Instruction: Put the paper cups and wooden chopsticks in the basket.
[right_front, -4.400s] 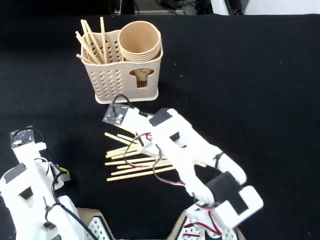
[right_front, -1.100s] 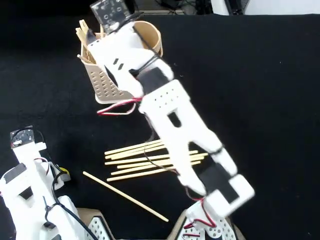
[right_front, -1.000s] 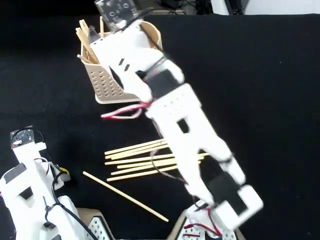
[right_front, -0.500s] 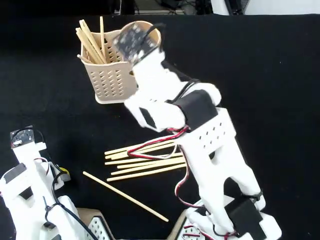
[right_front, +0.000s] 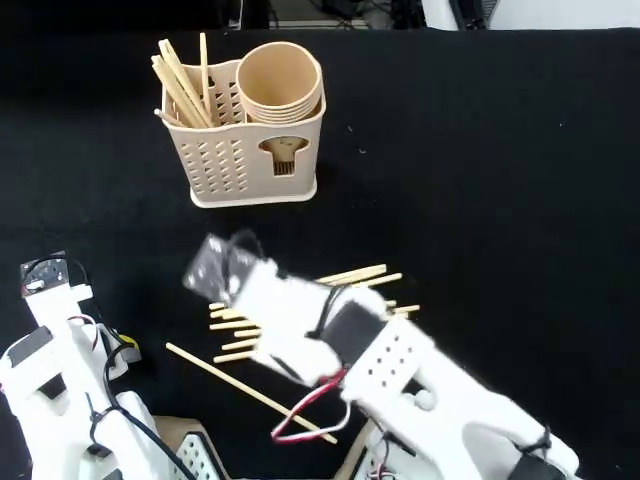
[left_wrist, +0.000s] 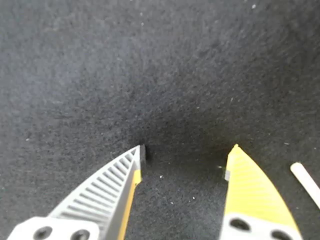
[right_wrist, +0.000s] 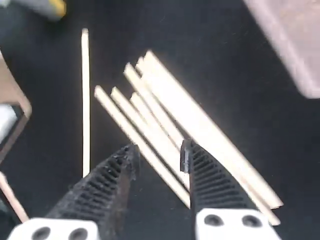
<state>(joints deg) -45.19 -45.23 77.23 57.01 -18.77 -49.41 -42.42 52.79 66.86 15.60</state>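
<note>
The basket (right_front: 230, 160) stands toward the table's (right_front: 500, 200) far edge, left of centre, with cups (right_front: 278, 78) in its right compartment and chopsticks (right_front: 180, 85) in its left. A loose pile (right_front: 355, 275) lies toward the near edge, under the right gripper (right_wrist: 159, 150); a stray stick (right_front: 215, 372) lies just before it.

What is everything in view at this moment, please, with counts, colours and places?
basket: one, beige, perforated, far left of the table.
paper cups: one nested stack, tan, in the basket's right compartment.
chopsticks in the basket: several, light wood, leaning in its left compartment.
loose chopsticks: a pile of several, light wood, on the cloth below the right gripper.
single chopstick: one, light wood, apart from the pile, nearer the arm bases.
tablecloth: one, black.
left gripper: grey and yellow, open over bare cloth.
right gripper: black, open above the pile.
</note>
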